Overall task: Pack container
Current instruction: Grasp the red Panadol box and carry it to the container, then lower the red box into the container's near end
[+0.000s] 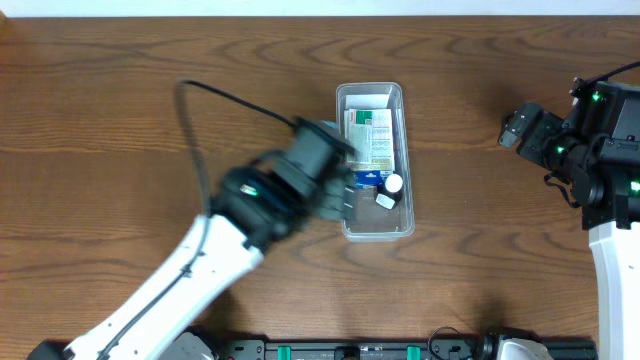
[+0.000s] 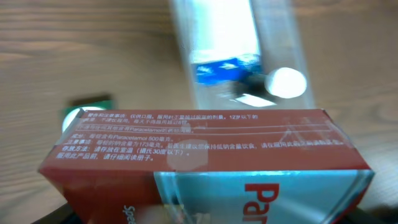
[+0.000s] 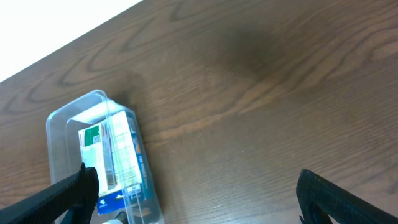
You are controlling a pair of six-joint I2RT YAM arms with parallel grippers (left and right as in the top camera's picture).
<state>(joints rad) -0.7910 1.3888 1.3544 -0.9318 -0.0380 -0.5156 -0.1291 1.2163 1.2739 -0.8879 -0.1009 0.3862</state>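
I see the container point(image 1: 373, 165) in the middle of the table point(image 1: 120, 100), its long side running away from the arms' base. Inside it, a carton point(image 1: 371, 135) lies along the far half, and a small bottle point(image 1: 393, 184) sits in the near half by the right wall. My left gripper point(image 1: 343, 196) is just beside the container's left wall, near end, with a box point(image 2: 205, 162) clamped between its fingers; the container lies beyond that box. My right gripper point(image 3: 196, 183) is well off to the right, fingers spread over bare table.

The long, narrow, clear plastic tub point(image 1: 376, 226) with rounded corners is sitting upright on the brown wooden table point(image 1: 120, 90), partly filled.
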